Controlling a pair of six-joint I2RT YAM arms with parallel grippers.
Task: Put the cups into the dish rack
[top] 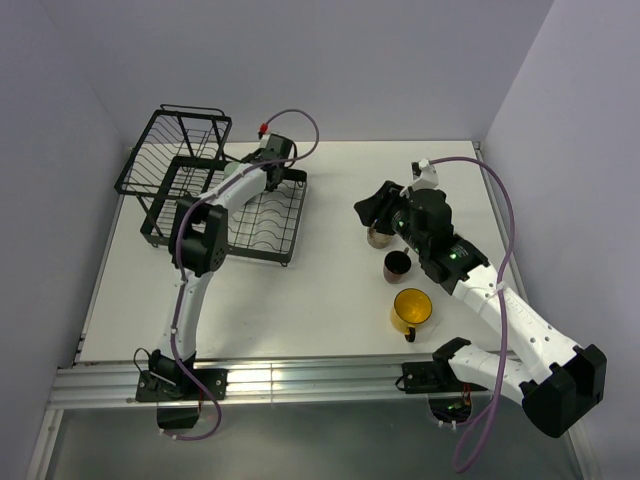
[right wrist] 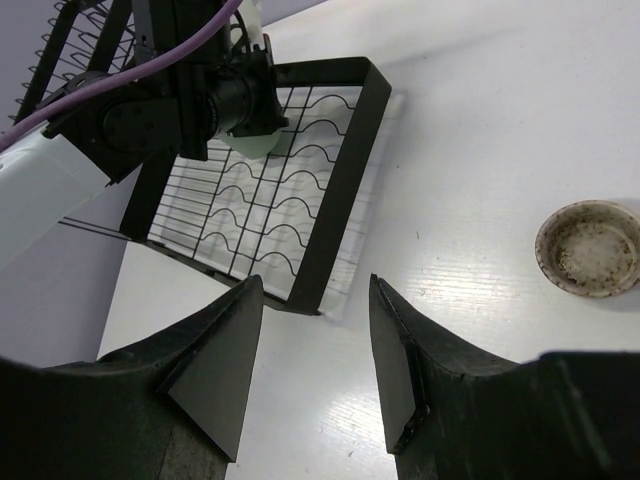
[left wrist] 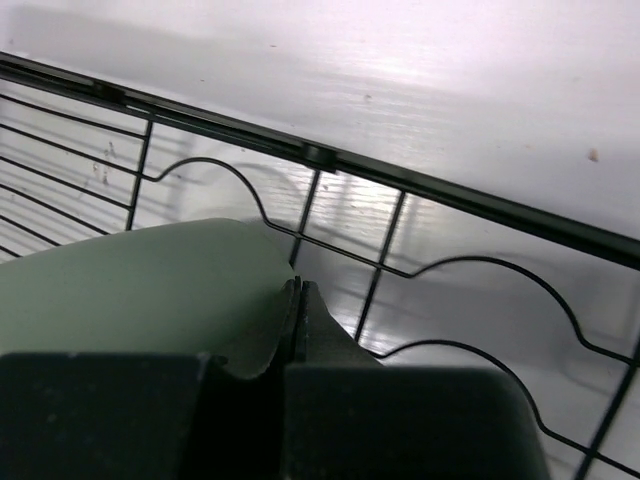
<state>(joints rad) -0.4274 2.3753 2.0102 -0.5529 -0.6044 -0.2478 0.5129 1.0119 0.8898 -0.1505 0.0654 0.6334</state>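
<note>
Right gripper (right wrist: 313, 300): two dark fingers (right wrist: 215, 370) seen at the lower edge, held apart, nothing between them.
Dish rack (right wrist: 342, 180): black wire, flat tray of curved slots, set on the white table (right wrist: 480, 120); taller basket section partly seen at upper left.
Left arm (right wrist: 150, 110): positioned over the tray, purple cable (right wrist: 120, 75) trailed along it.
Pale green cup (right wrist: 252, 143): partly seen beneath the arm's end, above the tray wires.
Beige speckled cup (right wrist: 588, 248): stood upright on the table, mouth up, well apart from the rack.

dish rack (right wrist: 350, 170) thin black wire; green cup (left wrist: 130, 290) matt; table (top: 320, 300) smooth
</note>
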